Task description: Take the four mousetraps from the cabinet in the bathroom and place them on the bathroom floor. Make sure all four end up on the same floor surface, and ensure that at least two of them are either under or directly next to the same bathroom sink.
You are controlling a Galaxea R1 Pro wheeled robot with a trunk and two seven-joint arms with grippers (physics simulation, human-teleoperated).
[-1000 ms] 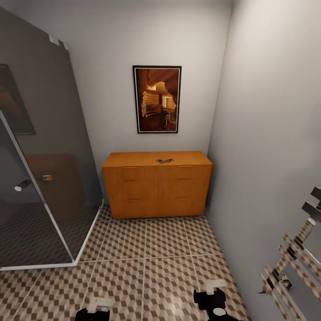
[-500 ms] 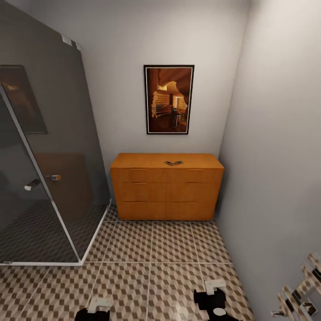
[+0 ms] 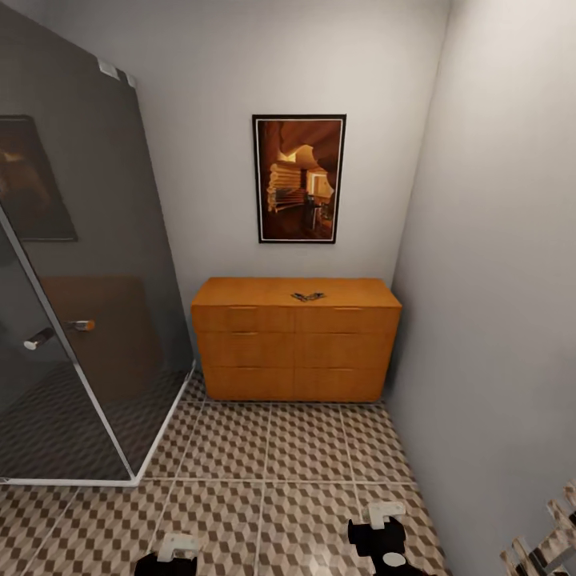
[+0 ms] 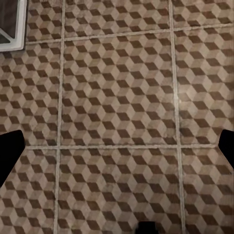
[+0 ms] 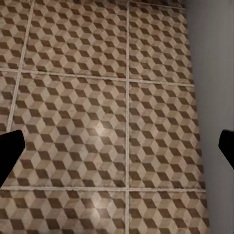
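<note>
The orange-brown cabinet (image 3: 294, 342) stands against the far wall, with all its drawers shut. On its top, right of centre, lies a small dark cluster, the mousetraps (image 3: 308, 297), too small to count. The bathroom floor (image 3: 272, 448) of cube-pattern tiles stretches from the cabinet to me. My left gripper (image 3: 174, 552) and right gripper (image 3: 382, 528) hang low at the near edge, far from the cabinet. In the left wrist view the left gripper (image 4: 117, 146) is open over bare tiles. The right gripper (image 5: 117, 146) is open too, with tiles and a grey wall beyond. The sink is out of view.
A smoked-glass shower enclosure (image 3: 80, 304) with a white base rim fills the left side. A grey wall (image 3: 496, 320) closes the right, with a chrome towel rail (image 3: 552, 540) at its near end. A framed picture (image 3: 299, 178) hangs above the cabinet.
The whole head view has shifted, so the camera moved: the cabinet now looks a little larger, and the towel rail has slid toward the bottom right corner. Nothing in the room moved.
</note>
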